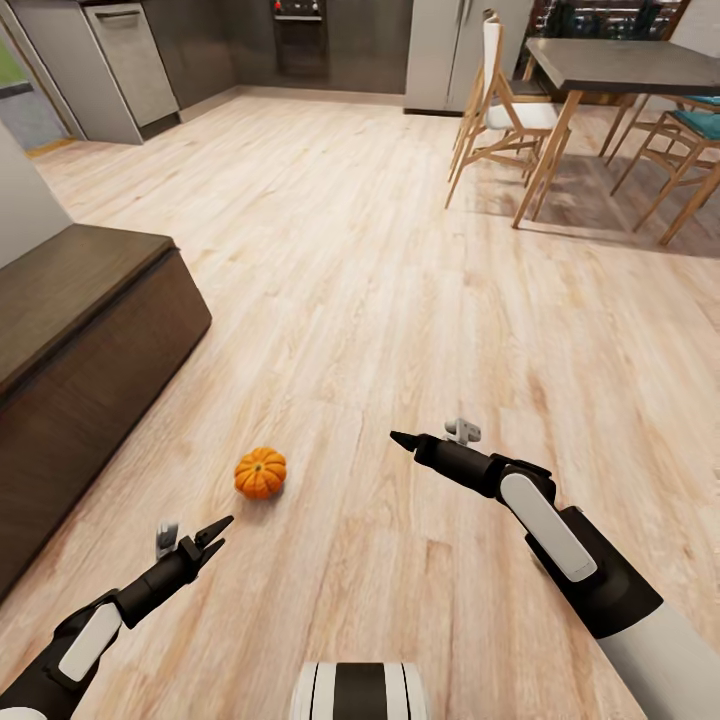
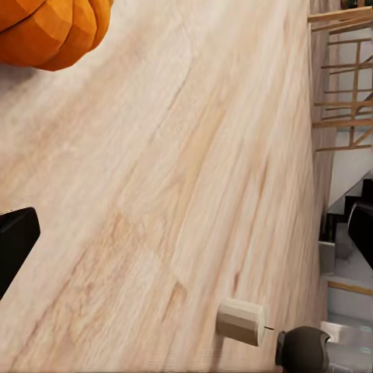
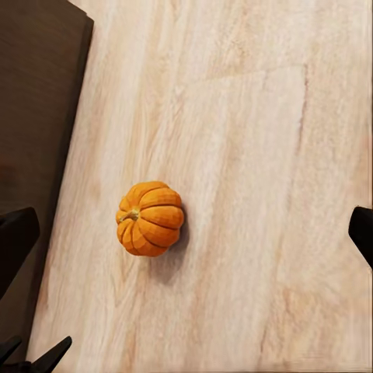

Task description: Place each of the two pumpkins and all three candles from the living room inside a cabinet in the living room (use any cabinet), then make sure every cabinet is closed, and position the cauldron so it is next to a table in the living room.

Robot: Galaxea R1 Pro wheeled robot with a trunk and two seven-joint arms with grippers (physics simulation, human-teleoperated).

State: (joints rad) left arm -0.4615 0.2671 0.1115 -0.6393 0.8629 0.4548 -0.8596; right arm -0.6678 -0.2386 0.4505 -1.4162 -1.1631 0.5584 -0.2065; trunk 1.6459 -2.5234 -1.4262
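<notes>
**Small pumpkin on the floor between two empty grippers**

A small orange pumpkin (image 1: 260, 473) sits on the light wood floor (image 1: 380, 300), near the dark brown cabinet (image 1: 80, 330) at left. The left gripper (image 1: 212, 537) hovers just near of it; the right gripper (image 1: 403, 439) hangs to its right. Both grippers seem spread wide and hold nothing. In the left wrist view, a beige candle (image 2: 242, 321) stands upright on the floor.

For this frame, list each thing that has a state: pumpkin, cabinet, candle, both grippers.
pumpkin: on the floor, free of both grippers, stem pointing up.
cabinet: visible front closed.
candle: standing upright on the floor.
left gripper: empty, short of the pumpkin; jaw opening unclear.
right gripper: empty, above bare floor; jaw opening unclear.
</notes>
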